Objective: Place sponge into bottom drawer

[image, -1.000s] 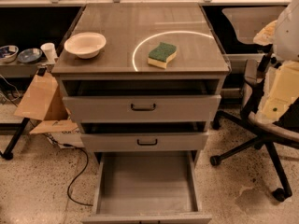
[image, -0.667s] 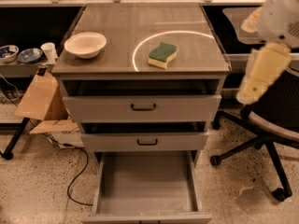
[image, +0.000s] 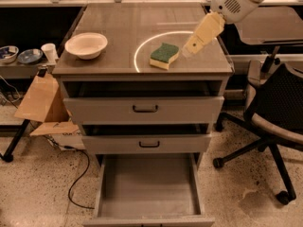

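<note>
The sponge [image: 164, 55], dark green top over pale yellow foam, lies flat on the cabinet top [image: 123, 27] inside a bright ring of light. My gripper [image: 189, 48] hangs from the white arm at the upper right, its pale yellow fingers [image: 203, 32] pointing down and left, just to the right of the sponge and above the top. It holds nothing. The bottom drawer [image: 149, 189] is pulled out wide, its flat grey interior bare.
A white bowl [image: 86, 45] sits at the left of the cabinet top. The two upper drawers [image: 144, 109] stand slightly ajar. A black office chair [image: 272, 112] stands close on the right. A cardboard box [image: 42, 100], a cable and a shelf with dishes [image: 19, 56] are on the left.
The arm has swung in from the right edge, to the left, and its gripper now hangs over the cabinet top beside the sponge. The sponge and drawers have not moved.
</note>
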